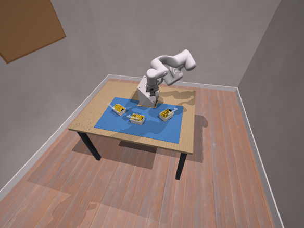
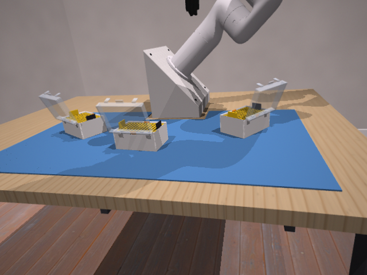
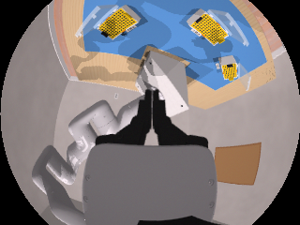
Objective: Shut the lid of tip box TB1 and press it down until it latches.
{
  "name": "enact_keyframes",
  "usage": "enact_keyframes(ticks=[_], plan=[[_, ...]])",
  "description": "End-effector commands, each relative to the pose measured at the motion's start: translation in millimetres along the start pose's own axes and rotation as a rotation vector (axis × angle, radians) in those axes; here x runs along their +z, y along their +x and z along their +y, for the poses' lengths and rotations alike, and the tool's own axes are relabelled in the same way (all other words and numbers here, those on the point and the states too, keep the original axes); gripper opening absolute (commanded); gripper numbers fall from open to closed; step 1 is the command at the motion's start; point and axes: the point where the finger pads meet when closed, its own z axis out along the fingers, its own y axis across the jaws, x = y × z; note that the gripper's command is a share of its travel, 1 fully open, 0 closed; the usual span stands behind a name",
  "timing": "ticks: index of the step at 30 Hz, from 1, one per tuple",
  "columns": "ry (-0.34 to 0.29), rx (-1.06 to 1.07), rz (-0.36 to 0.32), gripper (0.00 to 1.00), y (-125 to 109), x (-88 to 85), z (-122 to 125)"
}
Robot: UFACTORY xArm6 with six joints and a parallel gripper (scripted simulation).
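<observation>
Three tip boxes on a blue mat [image 2: 207,160] atop a wooden bench [image 2: 183,204], every clear lid standing open, yellow inserts showing. IDs too small to read in any view, so no telling which box is TB1. Left box [image 2: 82,125], middle box [image 2: 139,137] and right box [image 2: 244,122] strung in a loose row across the mat in front of the grey wedge pedestal [image 2: 166,89], well apart from one another. Gripper [image 3: 153,109] held high above the bench beside the pedestal, fingers pressed together on nothing, far from all three boxes; in the wrist view, black fingertips pointing toward the pedestal with the boxes spread beyond them. Seen from the exterior camera: middle box with long axis running left to right, hinge wall toward the camera, lid [image 2: 121,110] rising at the near side; left box turned at an angle, lid [image 2: 53,103] leaning back to the left; right box also angled, lid [image 2: 271,91] upright at its far right end. All three standing level on the mat. Arm [image 1: 170,65] folded above and behind the pedestal.
</observation>
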Motion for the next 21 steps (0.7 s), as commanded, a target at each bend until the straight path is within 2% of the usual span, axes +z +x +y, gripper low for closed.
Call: enact_keyframes(ticks=[1, 5, 8, 21], plan=[[0.032, 0.155, 0.047, 0.00, -3, 3.7, 18], [0.066, 0.280, 0.079, 0.00, -7, 7.8, 30], [0.073, 0.307, 0.086, 0.00, -7, 7.8, 30], [0.205, 0.710, 0.173, 0.00, -22, 25.0, 75]])
